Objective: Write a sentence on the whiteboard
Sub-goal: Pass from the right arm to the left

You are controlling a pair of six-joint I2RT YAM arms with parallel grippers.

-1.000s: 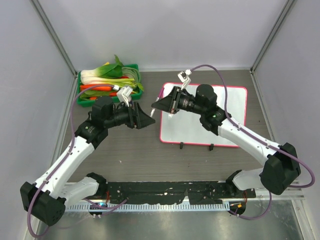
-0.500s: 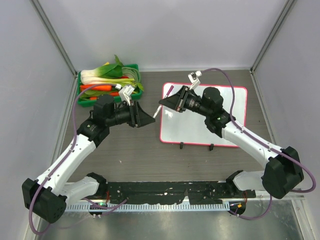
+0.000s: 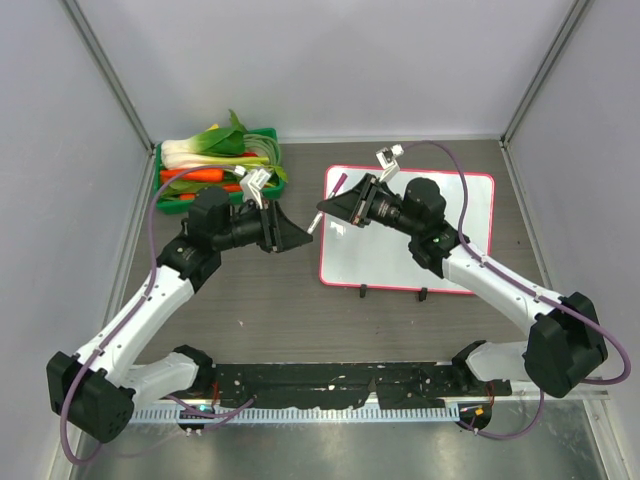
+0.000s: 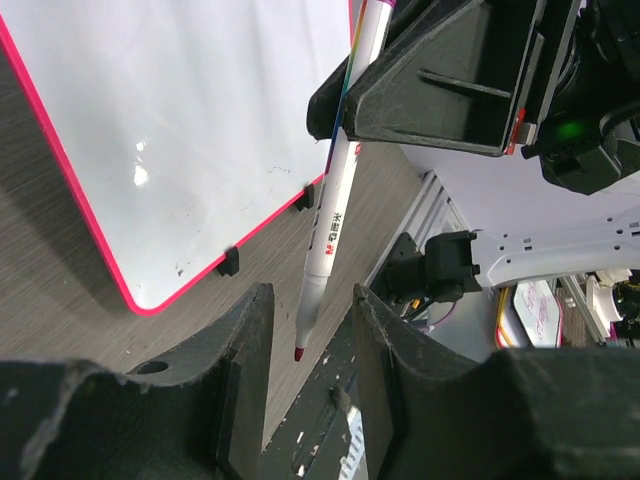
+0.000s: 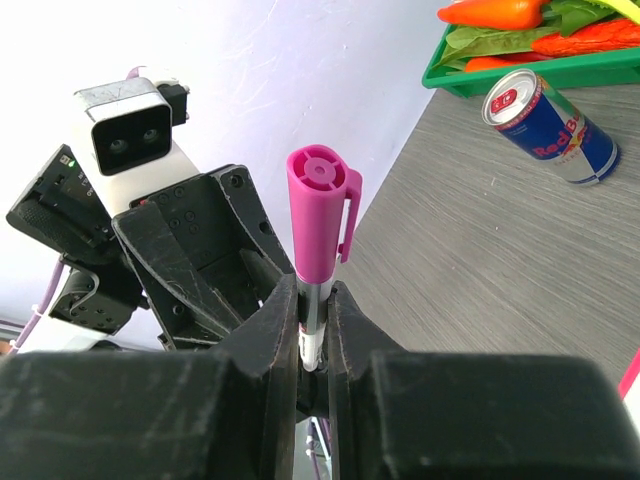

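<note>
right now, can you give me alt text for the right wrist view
The right tool is shut on a magenta-capped marker, centre frame. Behind it is the black left tool; at upper right a Red Bull can stands on the grey table near a green crate of vegetables.

Green crate point(image 3: 268, 134) w/ veg: leafy greens point(image 3: 215, 143) at its far side, orange carrots point(image 3: 200, 175) nearer. Crate sits on dark wood-grain table point(image 3: 250, 290). Red Bull can point(image 5: 548, 125) stands upright on table just beside crate. Marker point(image 3: 342, 180), pink cap, white barrel, up in air right of crate, tilted.
</note>
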